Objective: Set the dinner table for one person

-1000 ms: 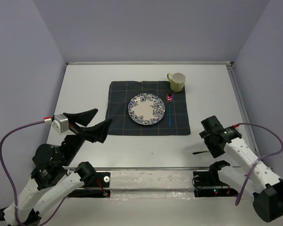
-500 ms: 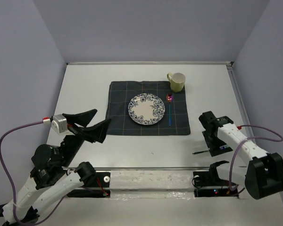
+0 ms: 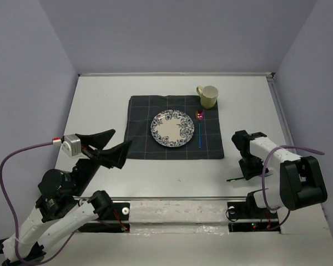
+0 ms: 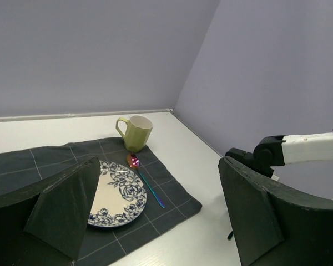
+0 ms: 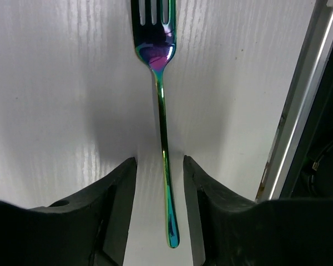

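An iridescent fork (image 5: 162,111) lies flat on the white dinner table (image 3: 100,100); its handle end (image 3: 232,180) shows from above. My right gripper (image 5: 160,166) is lowered over it with its jaws open on either side of the handle, not touching it. My left gripper (image 3: 110,145) is open and empty, held above the table's left side. A floral plate (image 3: 172,128) sits on the dark checked placemat (image 3: 139,119), with an iridescent spoon (image 3: 200,127) to its right and a green mug (image 3: 208,96) at the mat's far right corner.
A metal rail (image 3: 172,197) runs along the table's near edge by the arm bases; it also shows at the right in the right wrist view (image 5: 299,122). Walls close in the table on three sides.
My right arm has swung down and folded in, bringing its gripper low over the fork so the jaws straddle the handle. The left arm has stayed still.
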### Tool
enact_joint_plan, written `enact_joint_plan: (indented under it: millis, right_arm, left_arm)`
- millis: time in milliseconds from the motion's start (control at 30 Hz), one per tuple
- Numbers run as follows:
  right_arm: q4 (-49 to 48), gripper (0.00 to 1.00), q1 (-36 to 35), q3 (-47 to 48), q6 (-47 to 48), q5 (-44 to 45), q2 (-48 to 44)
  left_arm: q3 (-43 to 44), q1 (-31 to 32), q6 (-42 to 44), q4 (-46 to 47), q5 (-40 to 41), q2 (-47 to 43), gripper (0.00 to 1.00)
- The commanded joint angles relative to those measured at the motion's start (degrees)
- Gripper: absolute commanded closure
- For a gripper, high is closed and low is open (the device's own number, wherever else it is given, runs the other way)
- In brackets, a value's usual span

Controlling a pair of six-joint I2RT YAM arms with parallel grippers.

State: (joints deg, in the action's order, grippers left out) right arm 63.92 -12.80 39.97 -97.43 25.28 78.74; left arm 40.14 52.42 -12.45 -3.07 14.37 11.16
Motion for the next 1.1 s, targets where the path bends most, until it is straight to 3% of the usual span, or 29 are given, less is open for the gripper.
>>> enact_joint_plan:
  millis: [0, 200, 433, 467, 767, 800, 1067]
  right_arm:
    - [-3.01, 0.55, 1.11, -1.91, -0.84, 2.93, -2.01]
    - [-4.59, 0.56, 1.11, -2.35, -1.98, 1.37, -2.36]
    - [-12.76, 0.56, 1.11, -3.84, -0.93, -1.63, -1.49]
    - [-14.16, 0.6, 1.11, -3.67, -0.49, -1.55, -0.87]
    - [-25.32, 0.68, 1.11, -2.88, 16.89, 4.42, -0.26]
    - [-25.86, 0.73, 1.11, -2.61, 21.01, 4.86, 0.18]
    - [-29.2, 0.78, -0.56, -1.38, 24.48, 1.17, 4.93]
  left_arm:
    - [0.73, 0.31, 1.11, 1.75, 0.22, 0.71, 0.01]
    - [0.73, 0.31, 1.11, 1.75, -0.3, 1.23, 0.01]
    - [0.55, 0.31, 1.2, 1.84, -0.13, 1.58, 0.01]
    - [0.55, 0.31, 1.2, 1.84, -0.39, 1.67, 0.01]
    - [0.55, 0.31, 1.28, 1.93, -1.36, 2.2, 0.01]
    - [0.55, 0.31, 1.37, 1.93, -1.02, 2.2, 0.01]
    - [0.55, 0.13, 1.55, 1.75, -1.01, 3.78, 0.01]
